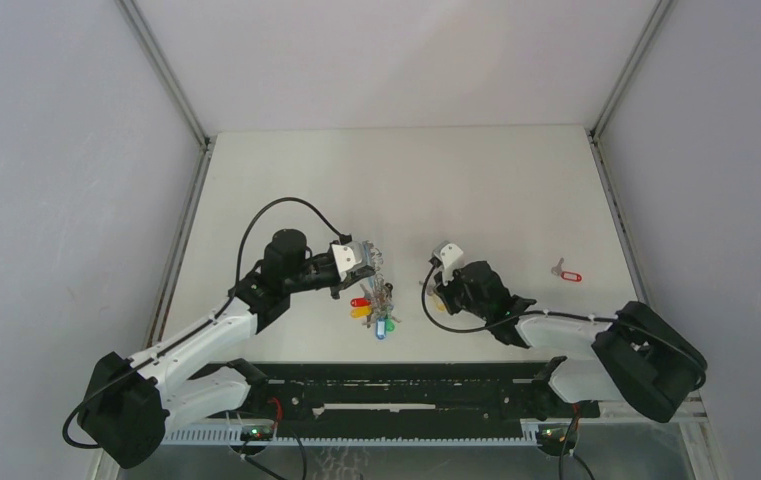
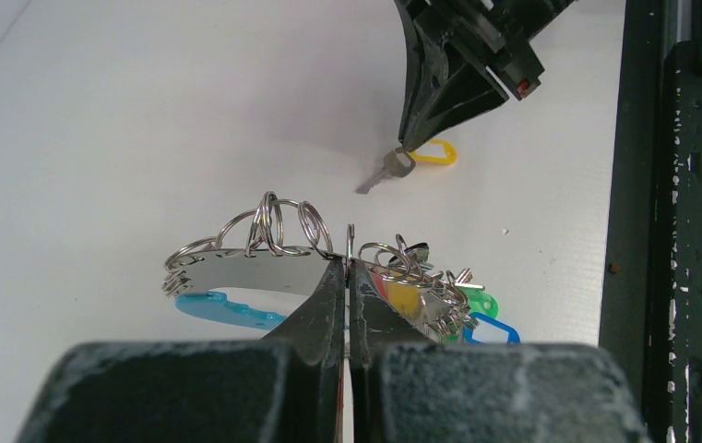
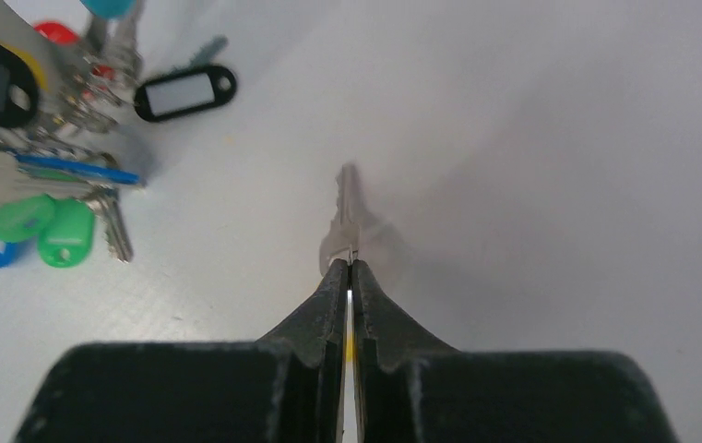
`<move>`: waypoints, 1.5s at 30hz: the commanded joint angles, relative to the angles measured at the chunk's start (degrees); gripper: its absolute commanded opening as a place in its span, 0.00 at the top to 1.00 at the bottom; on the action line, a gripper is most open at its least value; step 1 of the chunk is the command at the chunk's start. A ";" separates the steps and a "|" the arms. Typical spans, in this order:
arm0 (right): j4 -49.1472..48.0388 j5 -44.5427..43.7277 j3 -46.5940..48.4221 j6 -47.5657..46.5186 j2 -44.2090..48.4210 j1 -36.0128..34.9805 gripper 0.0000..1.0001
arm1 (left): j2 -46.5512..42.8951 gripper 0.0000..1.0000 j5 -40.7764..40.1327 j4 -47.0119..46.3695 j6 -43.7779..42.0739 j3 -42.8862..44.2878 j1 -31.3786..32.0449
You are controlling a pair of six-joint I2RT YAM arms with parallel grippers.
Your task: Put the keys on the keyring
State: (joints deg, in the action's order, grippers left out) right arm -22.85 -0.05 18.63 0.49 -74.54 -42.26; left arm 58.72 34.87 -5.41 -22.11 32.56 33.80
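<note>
The large grey keyring with a cyan section and a fringe of tagged keys (image 2: pixel 236 268) is pinched by the left fingers (image 2: pixel 328 305). The small silver key with the orange-yellow tag (image 2: pixel 393 166) is pinched by the right fingers (image 3: pixel 324 314) nearby, not yet threaded. The red-tagged silver key (image 1: pixel 566 271) is seen lying well apart on the white table (image 1: pixel 456 180).

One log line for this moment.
left fingers shut on keyring | right fingers shut on yellow key, apart from keyring | red key loose on table
</note>
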 commanded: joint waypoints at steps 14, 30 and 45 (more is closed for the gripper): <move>17.43 12.71 10.64 -17.05 21.05 0.01 1.00 | -1.29 1.00 3.44 -4.13 -0.22 -1.03 0.44; 35.03 27.84 30.02 -35.33 13.15 -2.44 1.00 | -2.72 1.00 4.25 -3.91 -1.15 -1.62 0.56; 37.37 26.63 35.26 -41.11 7.58 -6.34 1.00 | -2.56 1.00 4.65 -2.90 -1.45 -1.09 0.56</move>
State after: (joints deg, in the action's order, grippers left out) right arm 15.29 27.46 51.44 -38.72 -66.17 -47.31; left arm 57.69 37.74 -5.30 -22.24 31.81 34.13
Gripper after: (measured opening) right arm 0.003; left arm 0.009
